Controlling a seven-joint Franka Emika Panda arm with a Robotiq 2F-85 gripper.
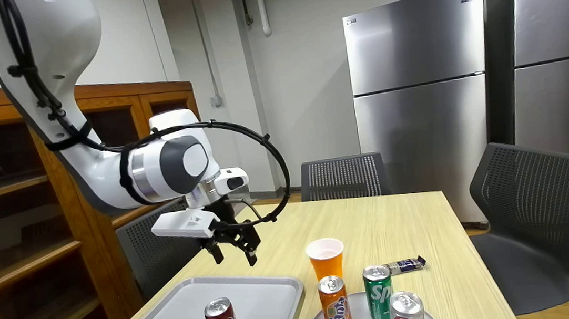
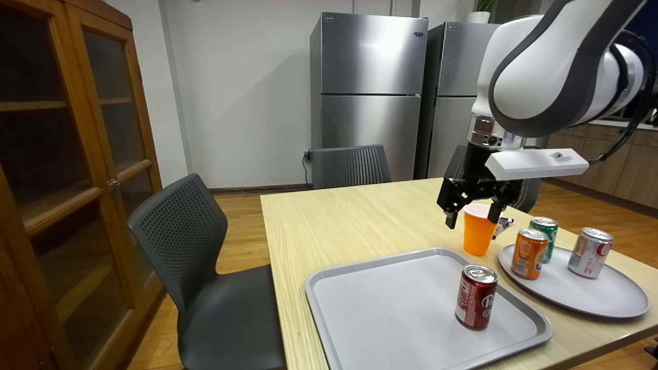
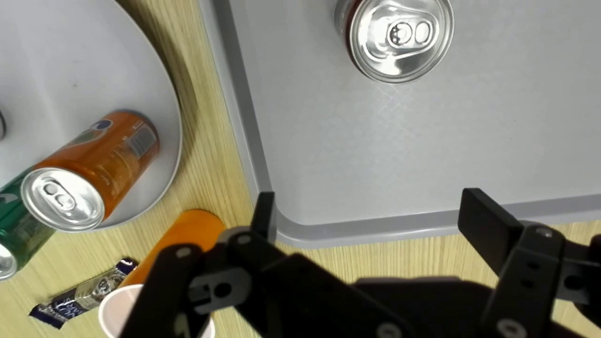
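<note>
Nearest us in an exterior view, a gray tray (image 2: 380,313) lies beside the left edge of the counter (image 2: 334,226), with a Dr Pepper can (image 2: 476,297) upright toward its right side. We find the gripper (image 1: 235,260) hanging above the tray's far side — jaws spread wide, with hold of nothing. Just past the tray's far right corner, an orange cup (image 2: 476,241) stands upright. Farther along, toward the counter's right edge, we see a wrapped bar (image 2: 503,226) lying flat — then a gray plate (image 2: 611,293) carrying an orange Fanta can (image 2: 529,254), a green Sprite can (image 1: 378,295) and a silver can (image 2: 590,253), all upright.
</note>
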